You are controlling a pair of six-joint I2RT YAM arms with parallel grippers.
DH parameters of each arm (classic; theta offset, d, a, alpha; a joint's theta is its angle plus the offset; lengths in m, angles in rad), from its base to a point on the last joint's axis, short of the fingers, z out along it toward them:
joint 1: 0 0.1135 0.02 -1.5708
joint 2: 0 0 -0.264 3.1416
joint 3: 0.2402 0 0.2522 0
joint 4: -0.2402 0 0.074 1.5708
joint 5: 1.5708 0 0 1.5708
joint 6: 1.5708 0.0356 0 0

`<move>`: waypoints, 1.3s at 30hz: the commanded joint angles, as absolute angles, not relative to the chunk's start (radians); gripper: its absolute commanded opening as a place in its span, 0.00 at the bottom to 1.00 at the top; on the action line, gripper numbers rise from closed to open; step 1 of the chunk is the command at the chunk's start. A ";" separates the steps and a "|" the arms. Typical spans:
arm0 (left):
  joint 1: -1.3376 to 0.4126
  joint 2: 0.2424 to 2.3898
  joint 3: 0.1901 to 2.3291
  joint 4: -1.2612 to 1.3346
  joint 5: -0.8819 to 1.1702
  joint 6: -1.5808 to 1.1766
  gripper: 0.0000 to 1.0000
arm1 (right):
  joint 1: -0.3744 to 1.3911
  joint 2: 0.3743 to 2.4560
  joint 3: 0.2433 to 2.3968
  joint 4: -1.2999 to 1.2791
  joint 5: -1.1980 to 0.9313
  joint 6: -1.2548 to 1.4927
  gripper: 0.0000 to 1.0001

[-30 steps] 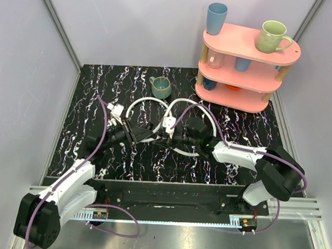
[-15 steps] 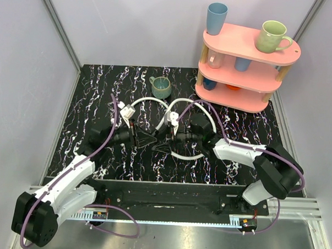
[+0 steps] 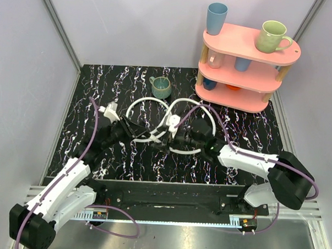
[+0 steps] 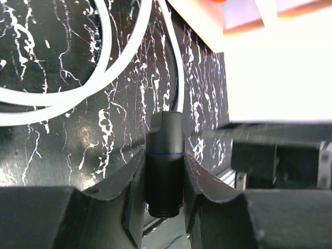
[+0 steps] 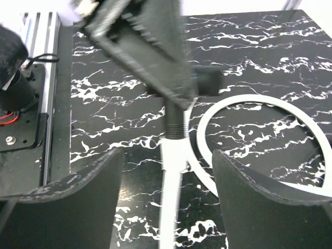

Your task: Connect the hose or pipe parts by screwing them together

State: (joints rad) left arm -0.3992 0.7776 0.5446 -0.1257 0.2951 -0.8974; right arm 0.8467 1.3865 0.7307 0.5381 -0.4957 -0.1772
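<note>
Two white hoses lie in loops on the black marbled table, one at the left (image 3: pixel 138 105) and one at the right (image 3: pixel 210 116). My left gripper (image 3: pixel 149 136) is shut on a black threaded end fitting (image 4: pixel 164 171), which stands upright between its fingers. In the right wrist view that fitting (image 5: pixel 176 122) meets the end of a white hose (image 5: pixel 174 176), and my left gripper (image 5: pixel 150 52) hangs over the joint. My right gripper (image 5: pixel 168 161) stands open around this hose without touching it, and faces the left gripper (image 3: pixel 168 140) at the table's middle.
A grey-green mug (image 3: pixel 160 87) stands behind the hoses. A pink three-level shelf (image 3: pixel 242 72) with several cups stands at the back right. Purple cables run along both arms. Grey walls close in the table on three sides.
My right gripper has opened and let go of the white hose end. My left gripper has turned and shifted slightly with the fitting still in it.
</note>
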 commanded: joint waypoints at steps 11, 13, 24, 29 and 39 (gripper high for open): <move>-0.397 0.718 0.732 -0.386 0.074 -1.227 0.00 | 1.109 1.483 0.747 0.722 0.072 -0.527 0.74; -0.397 0.703 0.729 -0.387 0.074 -1.244 0.00 | 1.114 1.502 0.747 0.742 0.081 -0.546 0.73; -0.397 0.664 0.706 -0.394 0.106 -1.336 0.00 | 1.118 1.555 0.739 0.850 0.038 -0.594 0.66; -0.399 0.663 0.693 -0.387 0.152 -1.365 0.00 | 1.120 1.554 0.739 0.867 0.003 -0.586 0.32; -0.397 0.607 0.497 -0.016 0.343 -1.148 0.00 | 1.091 1.499 0.813 0.665 -0.211 -0.506 0.00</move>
State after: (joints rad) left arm -0.3904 0.6369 0.5701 -0.3588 0.1581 -1.2697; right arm 1.1038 1.5513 0.7326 0.7158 -0.0212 -0.5758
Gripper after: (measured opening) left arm 0.322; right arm 0.170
